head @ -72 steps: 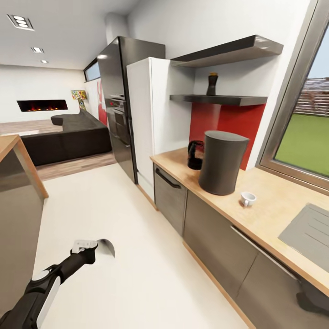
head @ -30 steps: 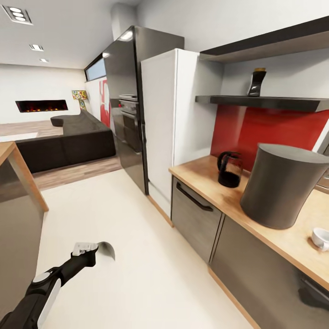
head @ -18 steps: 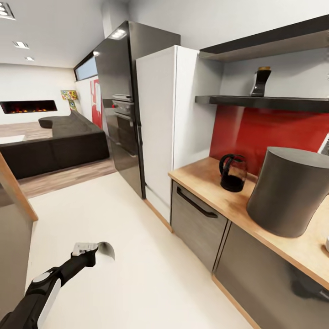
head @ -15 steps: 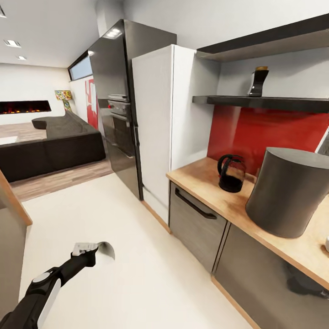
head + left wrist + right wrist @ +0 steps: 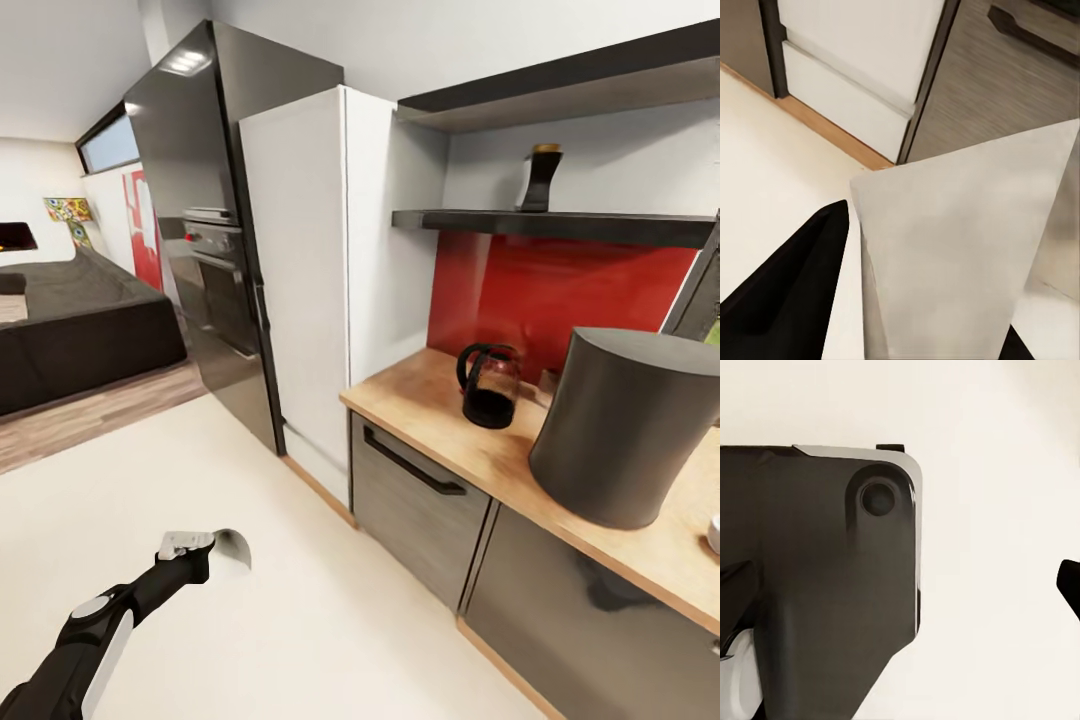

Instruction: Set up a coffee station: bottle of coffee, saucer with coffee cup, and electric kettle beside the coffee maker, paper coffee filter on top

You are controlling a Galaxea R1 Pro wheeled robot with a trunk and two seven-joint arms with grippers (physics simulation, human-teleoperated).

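Note:
My left gripper (image 5: 208, 548) hangs low over the floor, shut on a white cone-shaped paper coffee filter (image 5: 232, 549); that filter (image 5: 952, 247) spreads wide between the dark fingers (image 5: 787, 300) in the left wrist view. The bottle of coffee (image 5: 540, 178), dark with a gold cap, stands on the dark kitchen shelf (image 5: 560, 225) by the red wall. On the light wood countertop (image 5: 420, 395) are a glass carafe with a black handle (image 5: 488, 385) and a big dark grey drum-shaped appliance (image 5: 625, 425). A white sliver of the coffee cup (image 5: 714, 534) peeks in at the frame's edge. My right gripper's fingertip (image 5: 1069, 585) hangs over pale floor, holding nothing.
A tall white fridge (image 5: 300, 270) and a black oven tower (image 5: 200, 200) stand left of the counter. Grey cabinet fronts (image 5: 415, 490) run below it. A dark sofa (image 5: 70, 320) lies far left. The robot's dark base (image 5: 825, 585) sits under the right wrist.
The whole head view has swung right and closer to the counter, so the camera moved. The left arm keeps the same pose with the filter in its grip.

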